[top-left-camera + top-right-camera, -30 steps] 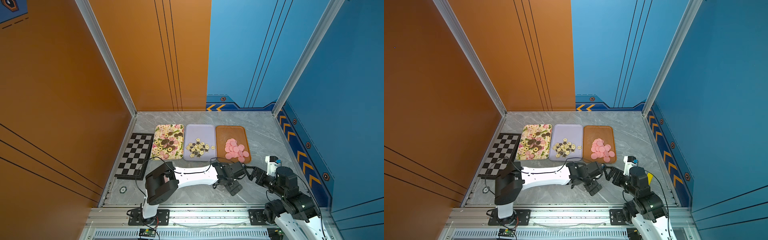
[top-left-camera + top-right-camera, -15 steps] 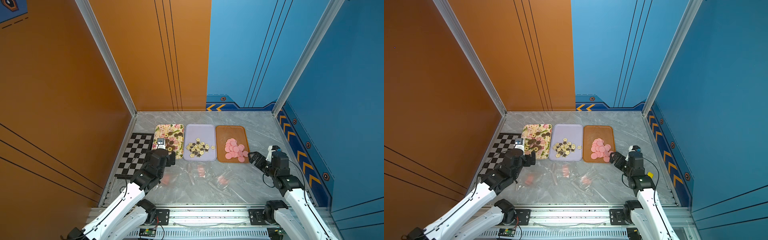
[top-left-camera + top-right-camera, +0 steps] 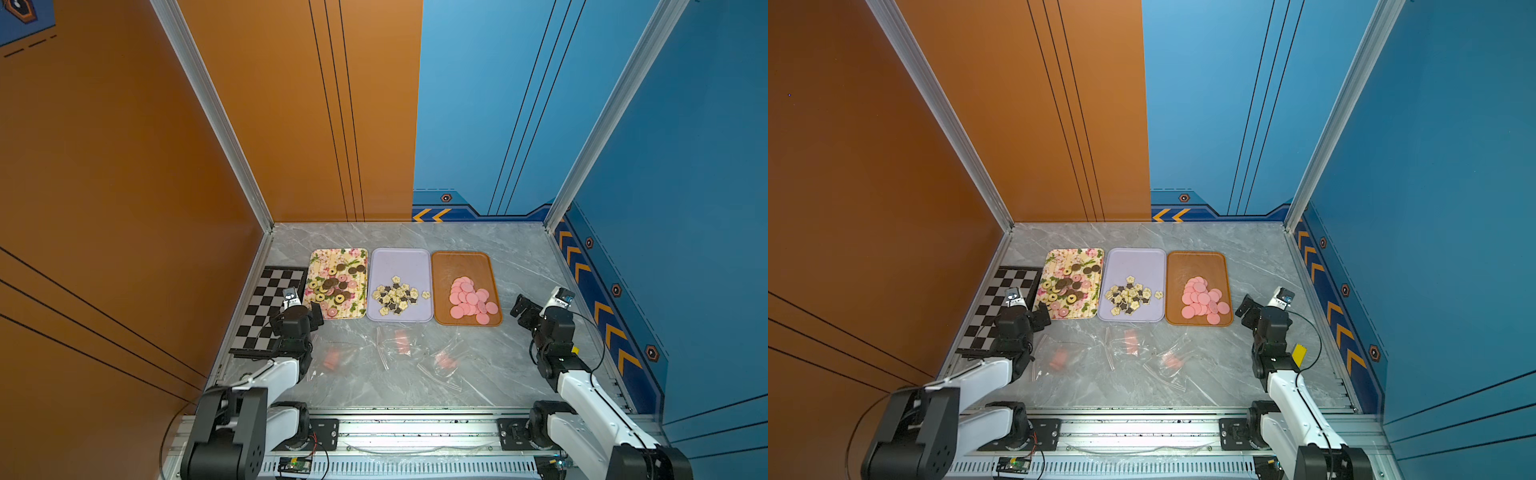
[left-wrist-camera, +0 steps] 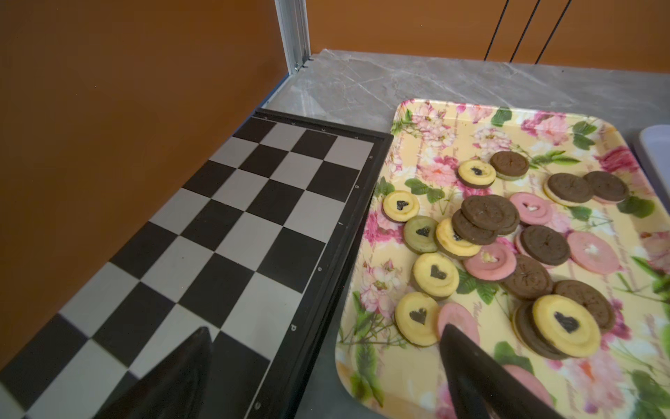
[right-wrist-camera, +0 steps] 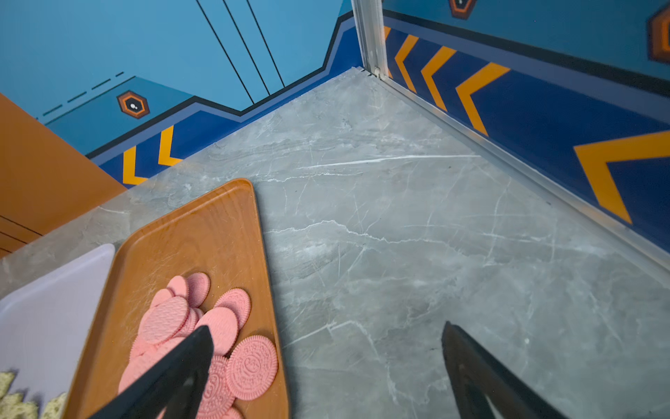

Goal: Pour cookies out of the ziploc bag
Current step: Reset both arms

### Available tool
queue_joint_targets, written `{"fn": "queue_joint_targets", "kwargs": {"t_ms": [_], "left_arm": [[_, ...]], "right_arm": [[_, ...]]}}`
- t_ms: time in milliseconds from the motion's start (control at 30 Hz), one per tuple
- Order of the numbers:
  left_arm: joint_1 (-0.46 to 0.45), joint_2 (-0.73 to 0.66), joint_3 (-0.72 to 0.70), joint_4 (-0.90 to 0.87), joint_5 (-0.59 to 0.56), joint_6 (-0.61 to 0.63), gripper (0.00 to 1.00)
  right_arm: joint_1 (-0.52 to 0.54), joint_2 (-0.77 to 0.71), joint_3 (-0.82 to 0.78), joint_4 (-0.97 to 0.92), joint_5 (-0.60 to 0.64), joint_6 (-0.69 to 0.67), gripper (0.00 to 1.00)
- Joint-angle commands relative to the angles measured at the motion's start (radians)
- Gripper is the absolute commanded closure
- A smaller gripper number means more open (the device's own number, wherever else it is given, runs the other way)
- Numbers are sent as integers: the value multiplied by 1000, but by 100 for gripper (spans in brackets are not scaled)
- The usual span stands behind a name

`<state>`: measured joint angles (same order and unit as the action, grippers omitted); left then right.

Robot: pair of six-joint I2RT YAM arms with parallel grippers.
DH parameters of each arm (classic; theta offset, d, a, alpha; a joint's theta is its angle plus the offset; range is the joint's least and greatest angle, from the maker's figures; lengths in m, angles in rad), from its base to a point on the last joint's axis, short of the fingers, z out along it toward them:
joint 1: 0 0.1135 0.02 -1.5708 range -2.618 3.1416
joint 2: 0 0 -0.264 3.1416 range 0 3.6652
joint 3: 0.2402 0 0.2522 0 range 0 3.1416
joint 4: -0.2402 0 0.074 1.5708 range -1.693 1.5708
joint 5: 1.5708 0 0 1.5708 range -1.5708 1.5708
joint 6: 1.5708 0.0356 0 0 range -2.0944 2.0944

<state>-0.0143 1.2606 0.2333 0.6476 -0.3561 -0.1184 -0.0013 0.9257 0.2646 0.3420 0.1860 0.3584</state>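
The grey marble table [image 3: 498,382] carries everything. At its left edge lies one black-and-white chessboard [image 3: 270,307]; the small marks along its frame are too small to read in the left wrist view. Three trays sit side by side in a row: a flowered tray [image 3: 328,258], a lilac tray [image 3: 401,262] and a brown tray [image 3: 461,266]. The flowered one has faint script in its print, which is not legible. In front of the trays three clear bags lie flat on the table: a left bag [image 3: 332,357], a middle bag [image 3: 399,340] and a right bag [image 3: 444,359]. Each shows a reddish patch, and I cannot tell what it is. The left claw [image 4: 326,328] has its jaws wide apart with nothing between them, one finger over the chessboard and the other over the near corner of the flowered tray. The right claw [image 5: 326,326] is likewise spread and holds nothing, both fingers over bare table to the right of the brown tray. The cookies all lie on the trays. The round cookies [image 3: 336,286] on the flowered tray are brown, pink and yellow; the left wrist view shows six yellow ones with dark heart centres and one greenish. The star cookies [image 3: 395,295], cream and dark, cluster on the lilac tray. The pink discs [image 3: 471,299] overlap on the brown tray, and their embossed pattern is unreadable.
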Motion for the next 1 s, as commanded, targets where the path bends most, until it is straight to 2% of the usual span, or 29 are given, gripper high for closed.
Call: {"fn": "queue_joint_targets", "kwargs": {"t_ms": [0,67,133,200,233,267,367,433,467,500,533,600,667,733,800,867,967], "left_arm": [[7,66,29,249,140,58,2],[24,148,2,388,164,53,2],[44,245,7,473,240,57,2],[34,309,32,504,329,102,2],[25,311,38,498,351,124,2],[21,306,32,502,342,124,2],[23,298,23,503,294,105,2],[24,310,37,498,287,107,2],[22,312,43,491,297,110,2],[20,306,46,478,320,119,2],[17,304,41,481,343,126,2],[18,301,37,481,347,128,2],[20,304,42,479,323,119,2],[22,303,40,480,296,110,2],[22,305,42,478,270,102,2],[20,308,45,475,307,115,2],[14,305,62,444,301,122,2]], "right_arm": [[45,78,-32,219,102,-189,0],[49,179,-109,463,73,-185,0],[58,238,-136,599,43,-196,0],[67,306,-98,619,53,-220,0],[67,313,-61,556,40,-246,0],[67,320,-37,522,18,-271,0],[60,449,-43,675,-18,-320,0],[10,661,-44,915,-65,-269,0],[-11,689,-47,978,-104,-252,0],[-49,615,-30,823,-140,-226,0],[-53,572,10,667,-101,-208,0],[1,645,17,788,-81,-262,0],[40,591,48,633,-75,-320,0],[59,629,44,705,-59,-334,0],[63,603,36,678,-55,-340,0],[67,620,30,720,-47,-340,0],[71,613,30,706,-38,-342,0]]}}
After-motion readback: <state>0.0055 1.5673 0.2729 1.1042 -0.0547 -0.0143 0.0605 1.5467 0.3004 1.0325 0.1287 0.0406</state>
